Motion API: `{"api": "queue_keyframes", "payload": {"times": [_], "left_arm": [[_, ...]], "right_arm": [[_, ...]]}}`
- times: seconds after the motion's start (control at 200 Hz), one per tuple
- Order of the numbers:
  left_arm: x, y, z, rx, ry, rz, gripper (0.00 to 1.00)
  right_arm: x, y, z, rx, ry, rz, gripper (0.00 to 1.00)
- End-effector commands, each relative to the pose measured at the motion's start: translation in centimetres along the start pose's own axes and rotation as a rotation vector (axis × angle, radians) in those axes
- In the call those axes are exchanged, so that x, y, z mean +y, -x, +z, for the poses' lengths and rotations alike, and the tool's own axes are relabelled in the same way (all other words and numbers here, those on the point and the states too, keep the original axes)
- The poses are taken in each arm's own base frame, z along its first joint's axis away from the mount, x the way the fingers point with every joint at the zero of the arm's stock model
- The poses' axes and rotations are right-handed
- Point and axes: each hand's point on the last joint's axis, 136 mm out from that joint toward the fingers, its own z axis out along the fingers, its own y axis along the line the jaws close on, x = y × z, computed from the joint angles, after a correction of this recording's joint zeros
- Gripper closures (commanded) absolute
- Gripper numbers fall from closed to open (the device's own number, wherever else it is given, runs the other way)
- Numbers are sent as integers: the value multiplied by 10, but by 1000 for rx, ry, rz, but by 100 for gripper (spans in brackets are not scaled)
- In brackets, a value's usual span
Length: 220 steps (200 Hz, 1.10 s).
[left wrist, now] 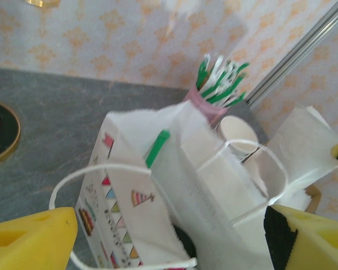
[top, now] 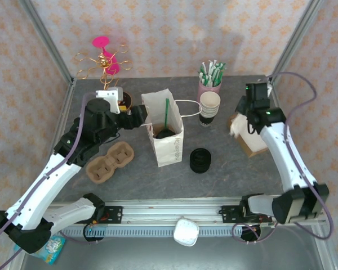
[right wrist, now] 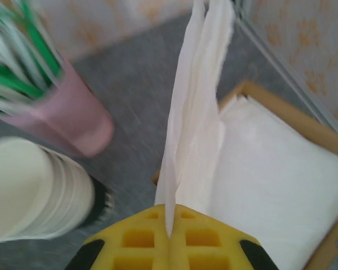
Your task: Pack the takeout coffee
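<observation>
The right end effector [right wrist: 169, 226] pinches a white napkin [right wrist: 194, 112], while the left end effector [left wrist: 169, 244] stands spread at the mouth of the paper bag [top: 169, 149], the lidded takeout coffee [top: 164, 133] inside it.

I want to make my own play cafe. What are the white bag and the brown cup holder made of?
The white bag looks like thin matte paper: sharp creases and a ragged top edge. The brown cup holder seems molded paper pulp, dull with soft rounded wells.
</observation>
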Motion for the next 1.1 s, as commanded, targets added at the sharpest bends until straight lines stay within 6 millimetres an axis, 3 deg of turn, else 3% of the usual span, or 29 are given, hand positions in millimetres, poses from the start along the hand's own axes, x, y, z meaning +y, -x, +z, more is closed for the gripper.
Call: {"api": "queue_keyframes", "payload": {"times": [0.0, 0.16, 0.315, 0.556, 0.581, 0.766, 0.931, 1.096], "left_arm": [[-17, 20, -11, -46, -33, 34, 13], [-54, 24, -8, -43, -123, 88, 13], [-102, 29, -4, -51, -224, 215, 12], [-160, 26, 25, -72, -289, 421, 8], [-164, 27, 30, -76, -285, 446, 8], [-181, 52, 51, -122, -229, 555, 7], [-200, 23, 76, -11, -314, 636, 8], [-194, 24, 94, -19, -245, 620, 25]], "right_arm": [[14, 27, -35, -59, 115, 104, 100], [49, 67, -94, -133, 359, 180, 100], [81, 93, -141, -161, 574, 192, 100], [128, 104, -194, -148, 839, 167, 100], [136, 102, -189, -126, 848, 160, 100], [164, 95, -202, -72, 961, 118, 100], [183, 87, -211, -43, 1041, 89, 100], [183, 88, -216, -54, 1056, 86, 100]]}}
